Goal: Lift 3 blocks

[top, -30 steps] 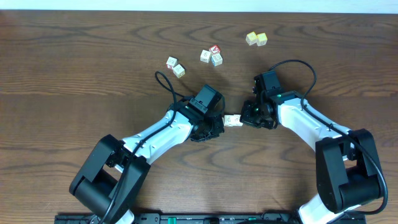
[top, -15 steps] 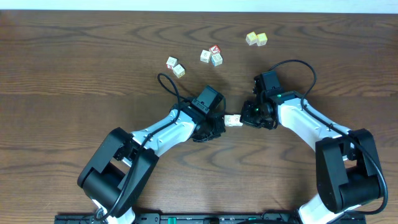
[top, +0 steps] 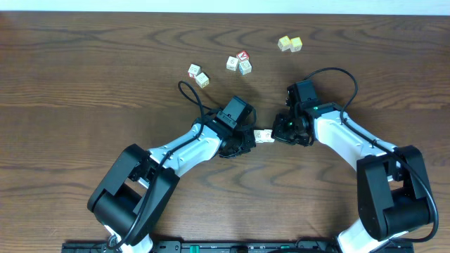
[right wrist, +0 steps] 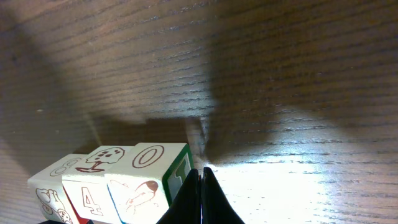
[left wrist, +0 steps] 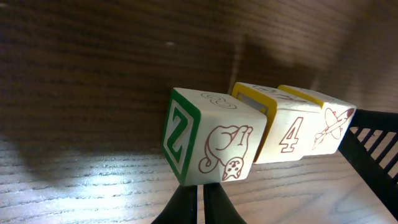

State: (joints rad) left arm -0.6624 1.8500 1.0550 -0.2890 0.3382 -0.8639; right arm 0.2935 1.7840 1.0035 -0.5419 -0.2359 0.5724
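Overhead, the three blocks [top: 263, 135] form a short row at the middle of the desk [top: 84, 77]. The left pincer is at the front of the left block and the right pincer [top: 275, 134] at the row's right end, both clenched with nothing between their fingers. The left wrist view shows small, hard wooden cubes with smooth printed faces, probably light. With its left end free, the row could buckle at its middle block. The right wrist view shows the row beside that pincer's shut tips, and no container appears.
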